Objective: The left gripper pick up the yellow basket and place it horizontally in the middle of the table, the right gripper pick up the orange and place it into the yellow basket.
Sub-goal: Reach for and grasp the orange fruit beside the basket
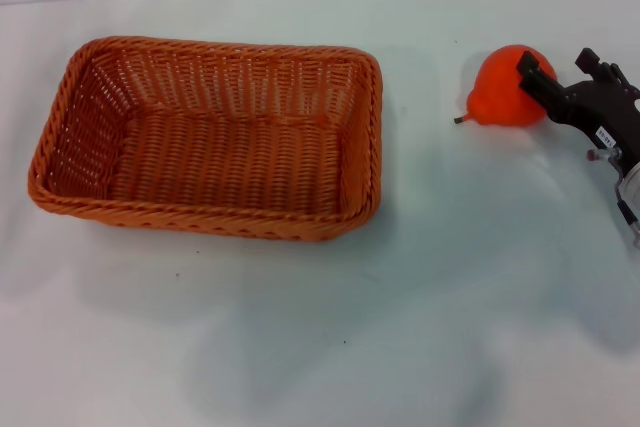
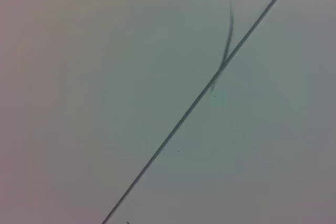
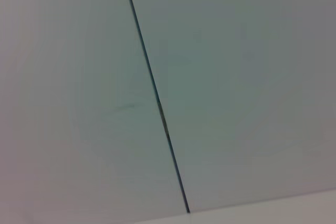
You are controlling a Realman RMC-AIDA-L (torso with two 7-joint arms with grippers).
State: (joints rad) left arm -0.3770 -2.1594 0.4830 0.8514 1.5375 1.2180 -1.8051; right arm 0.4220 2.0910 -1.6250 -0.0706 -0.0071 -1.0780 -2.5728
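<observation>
The basket (image 1: 205, 137), an orange-brown woven wicker rectangle, lies lengthwise across the left-middle of the white table and is empty. The orange (image 1: 508, 87) rests on the table at the far right, its dark stem pointing left. My right gripper (image 1: 555, 57) reaches in from the right edge. Its fingers stand apart: one black finger (image 1: 537, 82) lies across the orange's right side, the other sits further right, clear of the fruit. The left gripper is out of view. Both wrist views show only a pale surface with a dark seam.
The white table (image 1: 320, 327) runs to a pale wall at the back. Bare tabletop lies between the basket and the orange, and in front of both.
</observation>
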